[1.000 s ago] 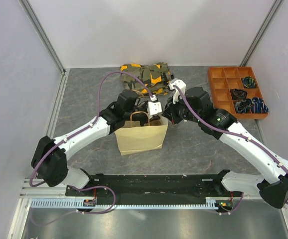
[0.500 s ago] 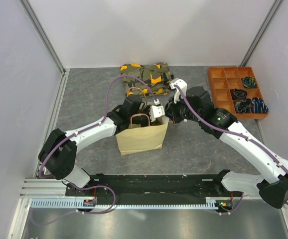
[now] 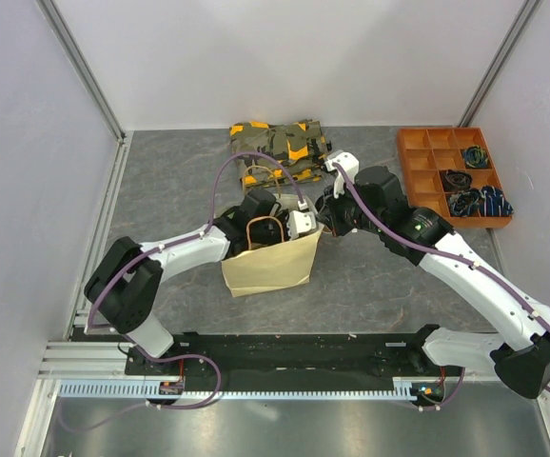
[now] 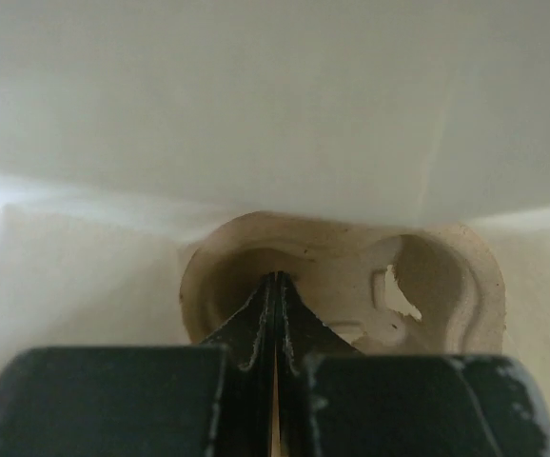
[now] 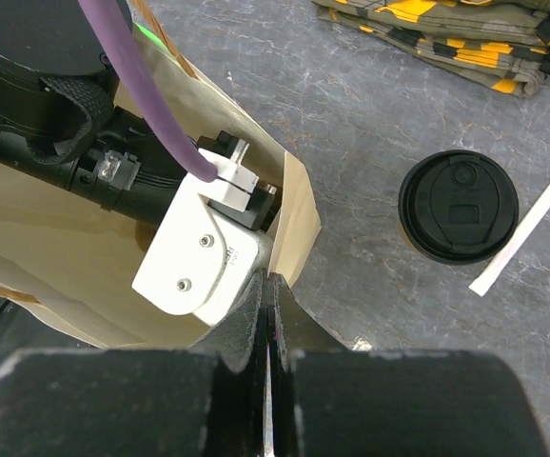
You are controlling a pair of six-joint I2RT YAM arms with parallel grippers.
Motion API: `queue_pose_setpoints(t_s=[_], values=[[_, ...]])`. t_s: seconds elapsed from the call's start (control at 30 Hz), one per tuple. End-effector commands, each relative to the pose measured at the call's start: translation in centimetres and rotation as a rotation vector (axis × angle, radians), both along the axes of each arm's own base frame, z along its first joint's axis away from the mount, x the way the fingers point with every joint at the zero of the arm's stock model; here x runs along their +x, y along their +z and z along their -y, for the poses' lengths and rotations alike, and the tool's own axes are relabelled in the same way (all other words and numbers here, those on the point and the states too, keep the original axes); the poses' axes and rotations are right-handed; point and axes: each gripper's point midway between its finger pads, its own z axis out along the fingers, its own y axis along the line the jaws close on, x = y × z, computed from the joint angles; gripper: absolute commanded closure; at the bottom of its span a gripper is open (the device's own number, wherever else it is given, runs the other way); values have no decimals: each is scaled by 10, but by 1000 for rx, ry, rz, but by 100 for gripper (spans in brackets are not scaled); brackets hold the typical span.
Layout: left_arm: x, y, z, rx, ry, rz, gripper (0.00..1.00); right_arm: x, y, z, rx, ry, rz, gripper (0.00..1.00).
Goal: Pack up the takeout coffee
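Note:
The takeout coffee (image 5: 458, 206), a cup with a round black lid, stands on the grey table just right of the tan paper bag (image 5: 299, 224); the top view does not show it. My right gripper (image 5: 270, 278) is shut on the bag's right rim and holds the mouth open. My left gripper (image 4: 277, 278) is deep inside the bag (image 3: 265, 267), its fingers shut and empty above the pale pulp cup tray (image 4: 418, 276) against the bag's inner wall. In the top view both wrists show at the bag mouth.
A folded camouflage cloth (image 3: 280, 145) lies behind the bag. An orange compartment tray (image 3: 451, 176) with small items sits at the back right. A white strip (image 5: 527, 228) lies beside the cup. Grey walls enclose the table.
My left arm has reached further down into the bag with its elbow lower. The bag leans slightly. The right arm has stayed in place on the rim.

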Motion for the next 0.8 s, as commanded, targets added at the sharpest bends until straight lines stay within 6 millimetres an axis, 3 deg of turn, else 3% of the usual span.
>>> queue_pose_setpoints(t_s=[0.0, 0.3, 0.43, 0.63, 0.77], values=[[2, -29, -9, 109, -1, -8, 98, -2, 29, -21, 100, 64, 53, 100], [3, -42, -18, 212, 1, -44, 98, -1, 31, -22, 103, 70, 59, 100], [2, -38, -19, 205, 9, -46, 98, -1, 32, -22, 102, 73, 62, 100], [8, 15, -2, 72, 38, -14, 94, -1, 31, -22, 102, 74, 65, 100], [13, 56, 7, -15, 58, 21, 80, 0, 30, -21, 92, 75, 71, 100]])
